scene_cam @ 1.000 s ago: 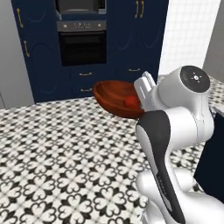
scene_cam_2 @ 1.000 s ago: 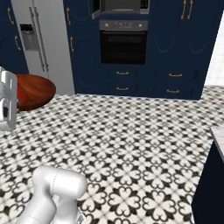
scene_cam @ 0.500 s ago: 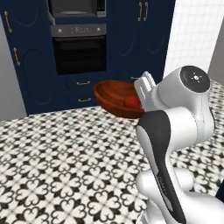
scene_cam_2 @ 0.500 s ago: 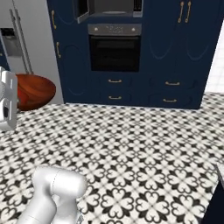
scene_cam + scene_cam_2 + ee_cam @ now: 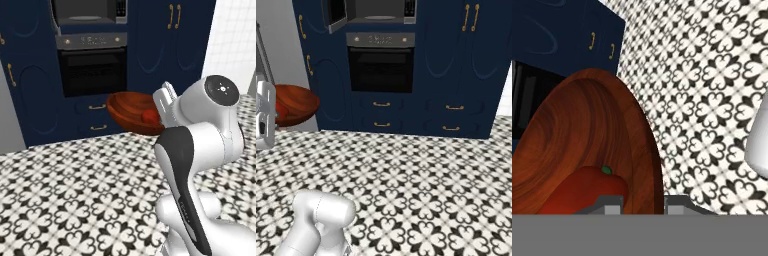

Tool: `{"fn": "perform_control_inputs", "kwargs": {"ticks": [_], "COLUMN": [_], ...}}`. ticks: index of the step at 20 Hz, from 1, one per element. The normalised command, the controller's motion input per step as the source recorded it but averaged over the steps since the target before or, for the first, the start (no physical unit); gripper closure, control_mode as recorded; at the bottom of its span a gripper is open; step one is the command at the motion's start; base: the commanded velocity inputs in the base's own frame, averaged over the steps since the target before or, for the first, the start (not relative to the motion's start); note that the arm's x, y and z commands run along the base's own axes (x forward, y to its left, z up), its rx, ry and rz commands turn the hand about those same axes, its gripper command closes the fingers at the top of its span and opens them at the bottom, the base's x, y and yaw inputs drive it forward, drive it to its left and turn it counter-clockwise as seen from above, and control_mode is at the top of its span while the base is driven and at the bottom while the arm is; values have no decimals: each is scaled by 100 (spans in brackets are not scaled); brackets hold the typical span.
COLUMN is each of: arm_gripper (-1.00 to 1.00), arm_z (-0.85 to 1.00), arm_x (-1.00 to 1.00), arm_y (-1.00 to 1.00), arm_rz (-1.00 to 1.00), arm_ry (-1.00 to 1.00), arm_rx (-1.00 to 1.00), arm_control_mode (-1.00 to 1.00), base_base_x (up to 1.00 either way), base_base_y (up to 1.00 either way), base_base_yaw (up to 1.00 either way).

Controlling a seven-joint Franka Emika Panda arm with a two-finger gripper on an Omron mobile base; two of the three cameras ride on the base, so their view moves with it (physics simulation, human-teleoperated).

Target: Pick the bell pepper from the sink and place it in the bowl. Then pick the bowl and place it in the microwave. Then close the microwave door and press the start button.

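Note:
My gripper (image 5: 160,114) is shut on the near rim of the reddish-brown wooden bowl (image 5: 131,111), which hangs tilted in the air over the floor. The red bell pepper (image 5: 150,116) lies inside the bowl, against the held edge. In the hand view the bowl (image 5: 587,130) sits on the left, the pepper (image 5: 587,192) rests by my gripper (image 5: 643,202), and the rim passes between the fingertips (image 5: 612,205). The bowl (image 5: 300,102) also shows at the left of the right base view. Ahead, the microwave (image 5: 381,10) stands open, its door (image 5: 336,15) swung left. The sink is out of view.
A built-in oven (image 5: 92,70) with drawers below sits under the microwave (image 5: 87,11), set in dark blue cabinets (image 5: 456,60). Black-and-white patterned floor (image 5: 406,170) stretches between me and the cabinets. A white tiled wall (image 5: 232,40) stands at the right.
The whole picture has shifted as the base drove: oven and microwave now look nearer and larger. The bowl with the pepper stays in my shut gripper.

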Motion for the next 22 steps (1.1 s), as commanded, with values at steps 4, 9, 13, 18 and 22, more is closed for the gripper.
{"fn": "perform_control_inputs", "kwargs": {"ticks": [4, 9, 13, 18, 22], "arm_gripper": [100, 100, 100, 100, 100], "arm_z": [0, 0, 0, 0, 0], "arm_x": [0, 0, 0, 0, 0], "arm_y": [0, 0, 0, 0, 0], "arm_rz": [0, 0, 0, 0, 0], "arm_ry": [0, 0, 0, 0, 0], "arm_rx": [0, 0, 0, 0, 0], "arm_control_mode": [100, 100, 100, 100, 100], "base_base_x": [100, 100, 100, 100, 100], "base_base_y": [-28, -27, -19, -17, -16], "base_base_yaw": [0, 0, 0, 0, 0]}}
